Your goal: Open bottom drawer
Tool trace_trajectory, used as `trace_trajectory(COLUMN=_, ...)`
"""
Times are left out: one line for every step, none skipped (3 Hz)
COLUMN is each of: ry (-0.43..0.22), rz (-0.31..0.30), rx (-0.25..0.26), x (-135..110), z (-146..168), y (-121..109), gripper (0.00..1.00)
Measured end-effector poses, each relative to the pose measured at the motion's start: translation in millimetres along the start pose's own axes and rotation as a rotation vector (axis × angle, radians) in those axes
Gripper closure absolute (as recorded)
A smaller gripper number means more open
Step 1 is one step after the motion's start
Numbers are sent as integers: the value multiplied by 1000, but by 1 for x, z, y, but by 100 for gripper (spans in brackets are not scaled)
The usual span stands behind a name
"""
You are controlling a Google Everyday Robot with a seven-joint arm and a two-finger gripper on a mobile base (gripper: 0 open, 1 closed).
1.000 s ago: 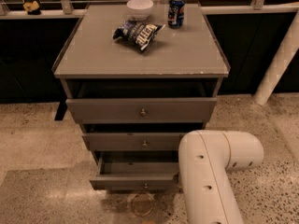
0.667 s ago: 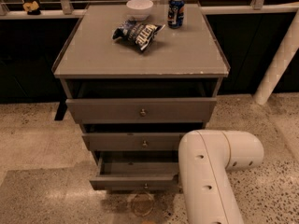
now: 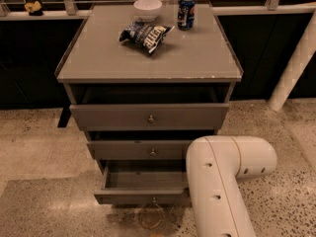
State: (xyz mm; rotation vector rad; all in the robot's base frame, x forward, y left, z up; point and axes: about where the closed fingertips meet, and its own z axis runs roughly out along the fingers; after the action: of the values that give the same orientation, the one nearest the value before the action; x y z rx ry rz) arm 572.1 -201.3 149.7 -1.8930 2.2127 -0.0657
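Although the white arm (image 3: 217, 181) covers its right end, we see the bottom drawer (image 3: 133, 197) standing partly pulled out beneath the desk (image 3: 148, 58). Our jaws are hidden behind the arm, at the drawer's right end. They are shut, but we cannot tell whether they touch anything.

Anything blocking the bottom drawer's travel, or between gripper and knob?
The gripper is out of view, so its path can't be judged. The bottom drawer is already out, inside showing. The arm overlaps its right end; whether it blocks travel, I cannot tell. A faint ring shows on the floor below the knob.
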Motion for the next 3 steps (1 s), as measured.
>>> trace_trajectory(ry=11, rz=1, rx=-7, x=4, z=1, y=5, gripper=100)
trace_trajectory(ry=15, rz=-5, rx=-16, x=3, z=1, y=11, gripper=100)
trace_trajectory(ry=15, rz=-5, rx=-16, x=1, z=0, y=11, gripper=100)
